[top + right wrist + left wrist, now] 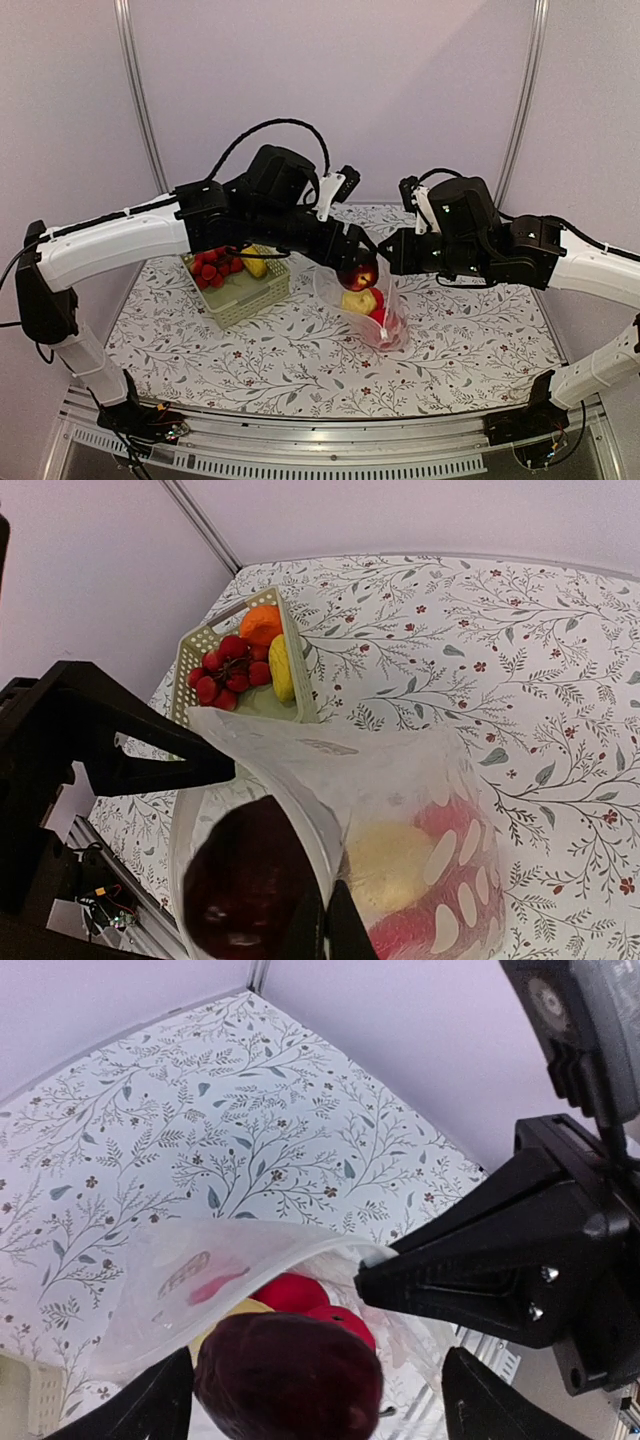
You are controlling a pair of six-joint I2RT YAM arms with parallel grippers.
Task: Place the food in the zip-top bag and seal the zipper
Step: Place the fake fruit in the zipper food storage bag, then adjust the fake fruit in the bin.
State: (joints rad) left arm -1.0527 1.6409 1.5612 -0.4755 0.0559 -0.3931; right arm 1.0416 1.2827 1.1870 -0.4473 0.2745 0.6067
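The clear zip-top bag [372, 300] stands open at the table's middle, with a yellow fruit [358, 300] and red fruits [385, 325] inside. My right gripper [325, 915] is shut on the bag's whitish zipper edge [300, 800] and holds the mouth up. It also shows in the left wrist view [400, 1280], pinching that strip. My left gripper [318, 1370] is over the mouth with its jaws apart. The dark maroon fruit [290, 1375] sits between them, against the left finger with a gap to the right finger. From the right wrist it shows inside the bag's mouth [245, 885].
The pale green basket [250, 297] stands left of the bag and holds a cluster of small red fruits [225, 665], a yellow fruit [280, 665] and an orange one [262, 623]. Floral tablecloth surrounds them. Purple walls close in behind.
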